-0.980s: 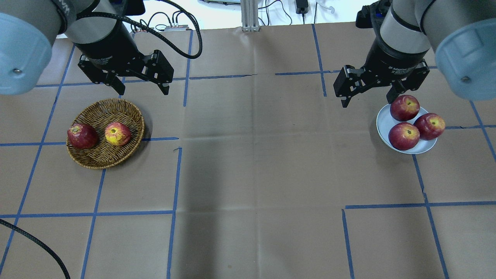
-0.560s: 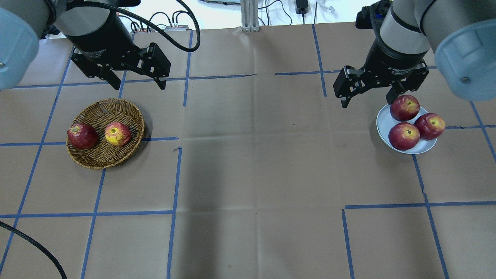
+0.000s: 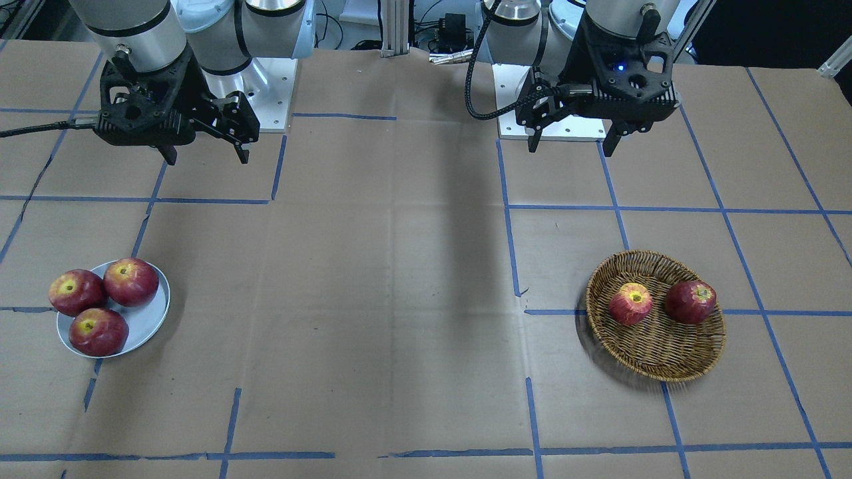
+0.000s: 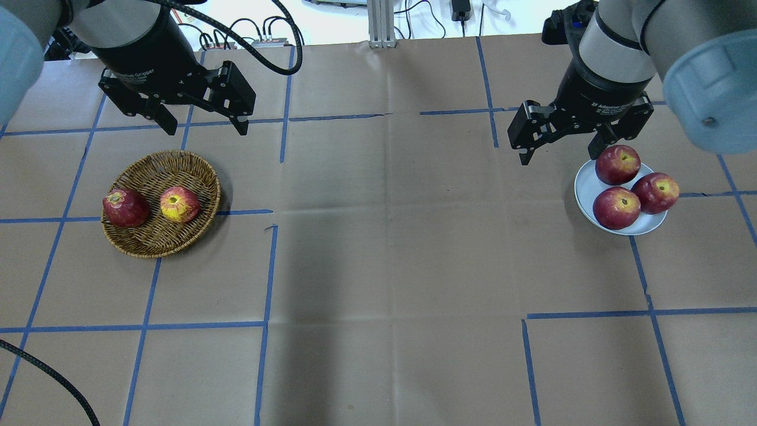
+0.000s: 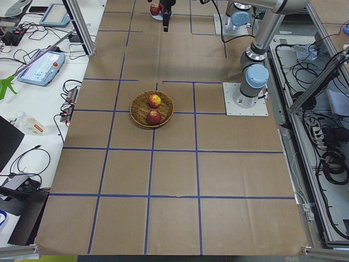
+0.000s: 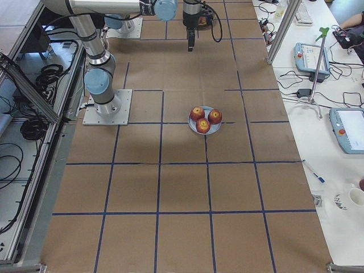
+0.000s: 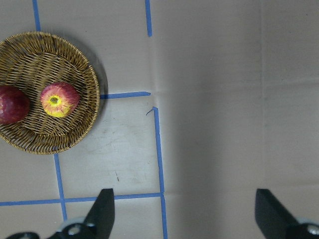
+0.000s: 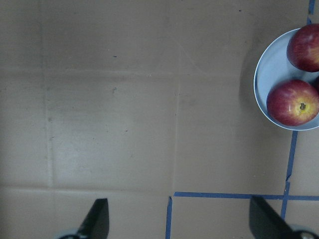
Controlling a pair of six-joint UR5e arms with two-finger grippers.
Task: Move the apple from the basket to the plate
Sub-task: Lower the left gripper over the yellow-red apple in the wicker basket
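Note:
The streaky orange-red apple [image 4: 180, 204] with a yellow stem patch lies in the round wicker basket [image 4: 171, 158] on the left, beside a darker red apple [image 4: 125, 207]. It also shows in the front view [image 3: 631, 303] and the left wrist view [image 7: 60, 99]. The pale grey-blue plate [image 4: 587, 184] sits at the right and holds three dark-red apples [image 4: 616, 207]. My left gripper [image 4: 205, 128] is open and empty, raised behind the basket. My right gripper [image 4: 559, 155] is open and empty, raised beside the plate's far left edge.
Brown paper with blue tape lines [image 4: 266, 266] covers the table. Cables [image 4: 260, 26] and a metal post [image 4: 381, 23] lie beyond the far edge. A black cable [image 4: 53, 373] crosses the near left corner.
My left gripper has moved a little away from the basket, toward the far left. The right arm, the apples, basket and plate have not moved.

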